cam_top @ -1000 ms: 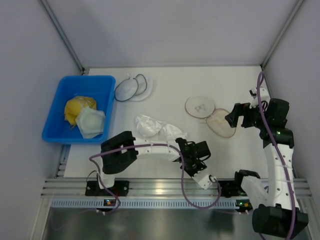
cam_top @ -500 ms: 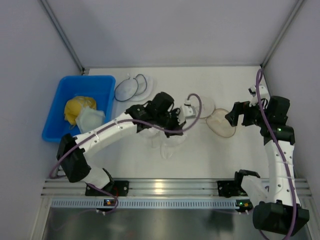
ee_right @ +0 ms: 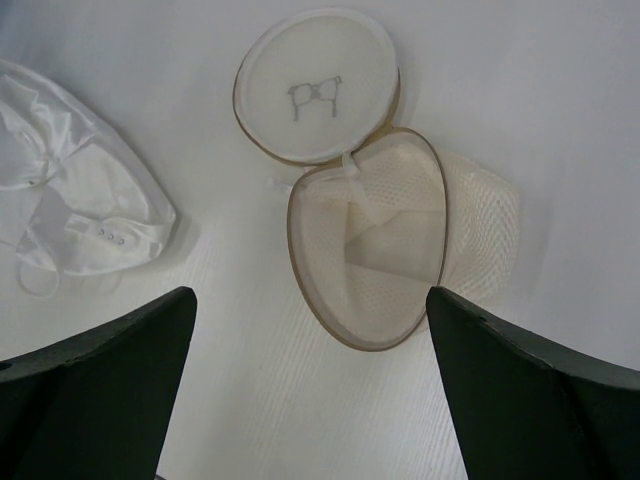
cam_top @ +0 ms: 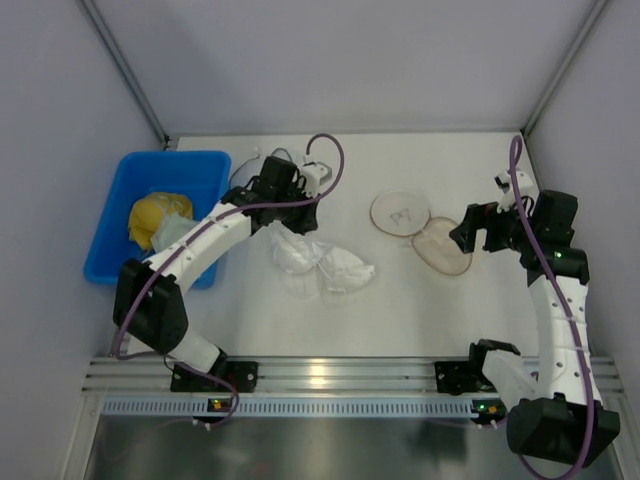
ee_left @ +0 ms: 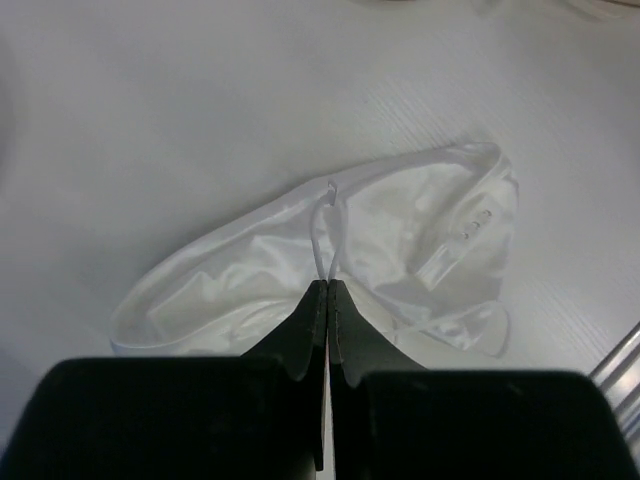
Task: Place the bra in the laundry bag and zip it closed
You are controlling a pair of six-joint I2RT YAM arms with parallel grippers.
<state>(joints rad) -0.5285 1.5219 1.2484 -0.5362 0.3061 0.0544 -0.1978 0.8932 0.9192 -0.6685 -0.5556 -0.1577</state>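
Pinching a thin strap (ee_left: 318, 238) of the bra (ee_left: 300, 250), my left gripper (ee_left: 327, 286) has its jaws pressed fully together. I see the bra crumpled on the table (cam_top: 400, 300), left of the bag (ee_right: 370, 240) and apart from it. The bag lies unzipped, both round halves spread flat. My right gripper (ee_right: 310, 300) hangs over it, jaws wide apart, holding nothing.
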